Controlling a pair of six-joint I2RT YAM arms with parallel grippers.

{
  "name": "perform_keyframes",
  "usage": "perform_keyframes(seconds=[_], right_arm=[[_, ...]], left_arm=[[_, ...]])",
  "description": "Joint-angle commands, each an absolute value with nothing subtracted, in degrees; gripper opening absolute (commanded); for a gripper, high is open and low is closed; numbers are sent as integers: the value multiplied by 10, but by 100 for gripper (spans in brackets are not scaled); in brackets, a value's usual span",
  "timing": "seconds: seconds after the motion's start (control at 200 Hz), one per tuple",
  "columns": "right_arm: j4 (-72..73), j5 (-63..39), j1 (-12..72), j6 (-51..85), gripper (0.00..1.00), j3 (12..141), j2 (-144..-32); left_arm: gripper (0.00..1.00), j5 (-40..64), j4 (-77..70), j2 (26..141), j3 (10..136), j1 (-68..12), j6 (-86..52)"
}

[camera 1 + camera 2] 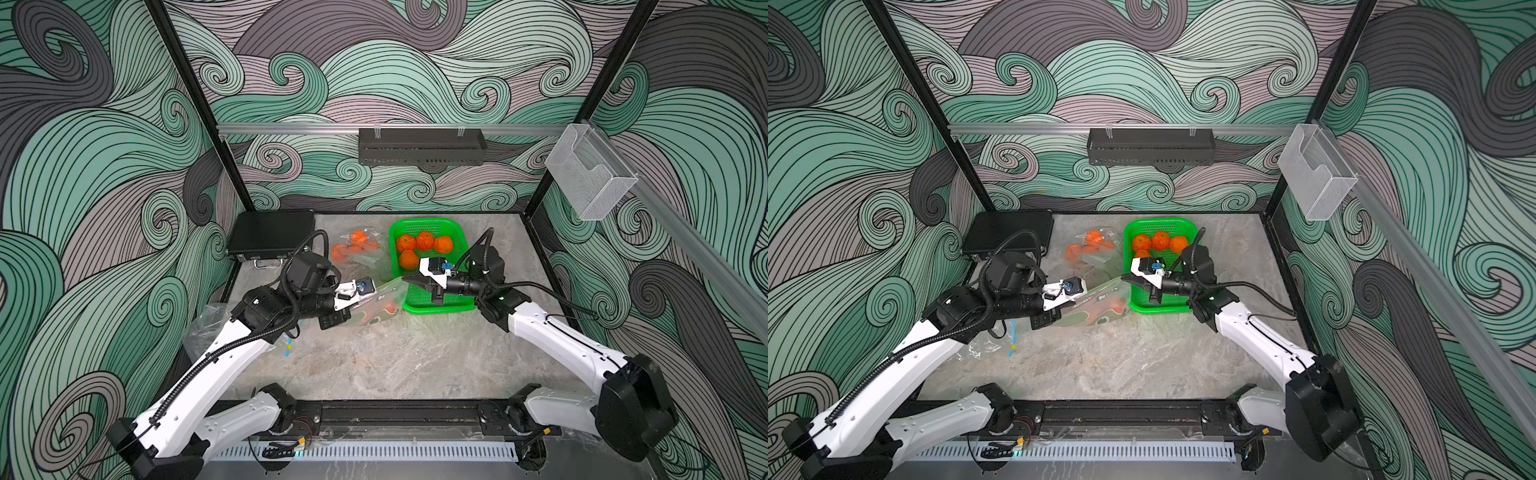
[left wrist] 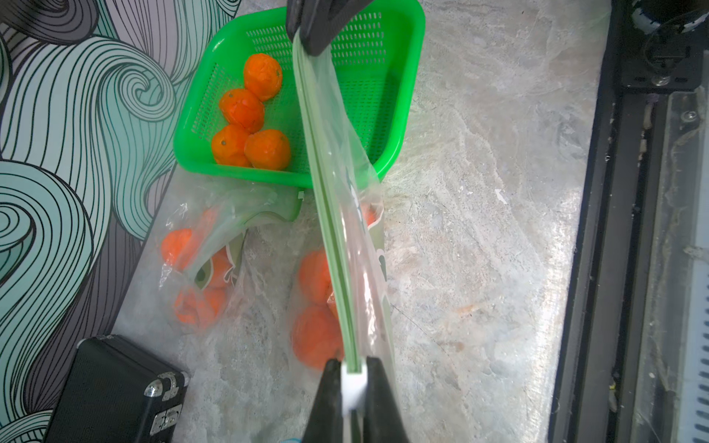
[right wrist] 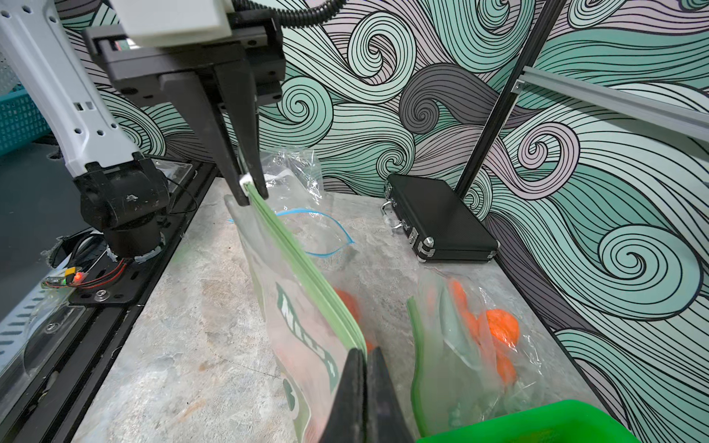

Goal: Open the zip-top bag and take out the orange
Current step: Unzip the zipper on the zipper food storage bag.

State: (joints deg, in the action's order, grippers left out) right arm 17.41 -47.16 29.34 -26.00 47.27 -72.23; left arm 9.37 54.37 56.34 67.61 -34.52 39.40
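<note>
Left gripper point(image 2: 353, 369): fingers clenched on the white plastic slider point(image 2: 353, 387) at one end of the clear zip-top bag with green zip strip point(image 2: 332, 245).

Right gripper point(image 3: 364, 354): fingers clenched flat on the opposite end of the same green strip, above the green perforated plastic basket point(image 1: 432, 222).

Zip strip: stretched straight between the two grippers and raised above the grey marbled desk point(image 1: 415, 357). Both green tracks pressed together along the whole visible run.

Bag body: hanging below the strip, lower part down at the desk surface just beside the basket. Contact with the basket wall not determinable. Green and white printing on the film, lettering too blurred to read.

Contents of the held bag: at least two round oranges point(image 2: 315, 278), visible through the film in the left wrist view, low in the bag near the desk.

Other items:
- Four loose oranges point(image 1: 423, 243) grouped at the far end of the basket.
- Second clear bag holding oranges point(image 1: 357, 249), lying on the desk between the basket and the black hard case with metal corners point(image 1: 270, 235).
- Empty clear bag with blue zip line point(image 3: 307, 234), flat on the desk beside the left arm.
</note>
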Motion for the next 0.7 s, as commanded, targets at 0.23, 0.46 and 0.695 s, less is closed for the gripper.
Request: perform_keyframes(seconds=[0.23,0.46,0.695], right_arm=[[198,-419,258,-240,0,482,-723],[198,-412,256,-247,0,477,-722],[199,-415,251,-246,0,478,-725]], left_arm=[[0,43,740,530,707,-342,357],[0,42,769,526,718,-342,353],[0,30,790,512,717,-342,350]])
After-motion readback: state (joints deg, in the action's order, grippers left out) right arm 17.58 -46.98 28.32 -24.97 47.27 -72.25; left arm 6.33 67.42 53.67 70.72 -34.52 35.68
